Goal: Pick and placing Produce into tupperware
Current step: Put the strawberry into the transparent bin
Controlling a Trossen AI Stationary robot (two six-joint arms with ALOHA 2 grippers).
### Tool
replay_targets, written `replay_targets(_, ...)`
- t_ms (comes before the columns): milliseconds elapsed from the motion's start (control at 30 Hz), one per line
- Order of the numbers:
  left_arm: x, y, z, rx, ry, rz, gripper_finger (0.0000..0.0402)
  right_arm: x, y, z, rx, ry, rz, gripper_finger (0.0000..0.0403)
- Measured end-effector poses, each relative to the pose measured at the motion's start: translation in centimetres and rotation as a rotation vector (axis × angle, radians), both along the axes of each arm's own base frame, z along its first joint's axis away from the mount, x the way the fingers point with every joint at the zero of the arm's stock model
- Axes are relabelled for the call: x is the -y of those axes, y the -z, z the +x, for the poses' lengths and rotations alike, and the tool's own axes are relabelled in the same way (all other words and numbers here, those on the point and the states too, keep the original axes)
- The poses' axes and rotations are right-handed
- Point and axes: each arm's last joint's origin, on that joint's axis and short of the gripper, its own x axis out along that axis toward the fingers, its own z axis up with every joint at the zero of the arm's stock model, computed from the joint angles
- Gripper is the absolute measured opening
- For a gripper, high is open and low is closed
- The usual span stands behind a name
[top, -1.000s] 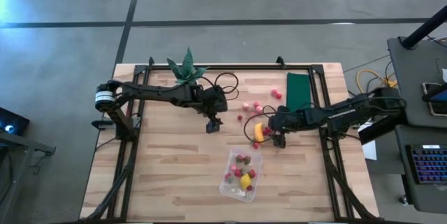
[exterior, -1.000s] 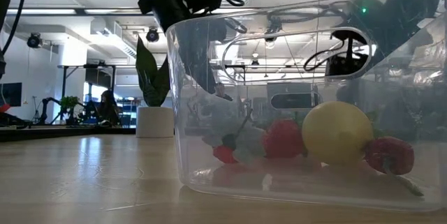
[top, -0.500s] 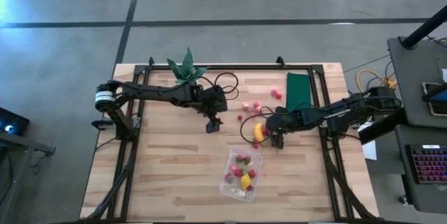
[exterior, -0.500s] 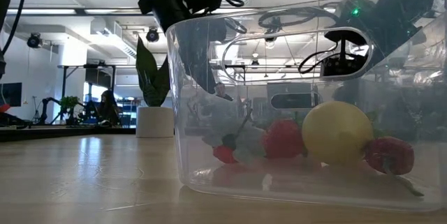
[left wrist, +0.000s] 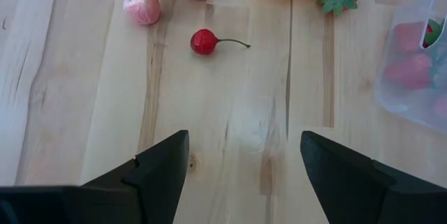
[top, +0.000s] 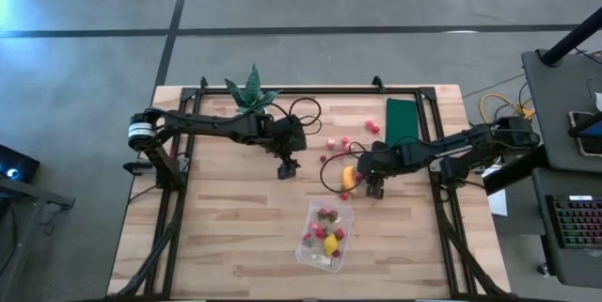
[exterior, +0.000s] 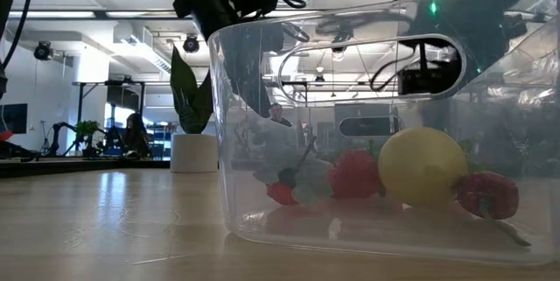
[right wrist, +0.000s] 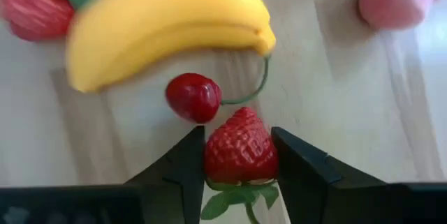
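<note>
The clear tub (top: 325, 234) stands on the table near the front and holds a yellow lemon-like fruit (exterior: 423, 167) and several red pieces. A small banana (top: 349, 178), a cherry (right wrist: 193, 97) and pink and red pieces (top: 337, 142) lie on the wood behind the tub. My right gripper (top: 375, 187) is beside the banana, shut on a red strawberry (right wrist: 239, 153). My left gripper (top: 288, 166) hangs open and empty over bare wood left of the fruit. Its wrist view shows another cherry (left wrist: 204, 41) ahead of the gripper (left wrist: 244, 158). My right gripper pinches the strawberry's two sides (right wrist: 213, 155) between its two fingers (right wrist: 183, 172), with the leafy green top toward the wrist and the tip pointing away. I cannot tell whether the strawberry is clear of the table.
A spiky green plant in a white pot (top: 249, 91) stands at the far edge, and a flat dark green rectangle (top: 403, 121) lies at the far right. Bare wood lies to the left of and in front of my left gripper. Black frame rails run along the table's sides.
My right gripper has closed on the strawberry. In the low view it shows slightly higher than before.
</note>
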Motion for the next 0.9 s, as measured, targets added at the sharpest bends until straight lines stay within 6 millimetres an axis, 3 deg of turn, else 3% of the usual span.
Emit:
replay_targets(133, 0.0, -0.1, 0.1, 0.018, 0.000, 0.003, 0.0260, -0.2, -2.0, 0.5, 0.032, 0.025, 0.071, 0.0146)
replay_targets(267, 0.0, -0.1, 0.2, 0.024, -0.001, 0.003, 0.0260, -0.8, -5.6, 1.4, 0.149, 0.084, 0.187, 0.0154)
replay_targets(433, 0.0, -0.1, 0.2, 0.026, 0.009, 0.012, 0.0260, -3.2, -10.7, 3.2, 0.317, 0.095, 0.304, 0.0147)
replay_targets(533, 0.0, -0.1, 0.2, 0.025, 0.036, 0.032, 0.0260, -5.3, -12.5, 4.6, 0.361, 0.106, 0.342, 0.0146)
replay_targets(667, 0.0, -0.1, 0.2, 0.024, 0.070, 0.058, 0.0260, -8.5, -12.7, 6.7, 0.340, 0.118, 0.373, 0.0154)
replay_targets(900, 0.0, -0.1, 0.2, 0.020, 0.084, 0.067, 0.0260, -13.8, -9.6, 10.3, 0.185, 0.150, 0.377, 0.0192)
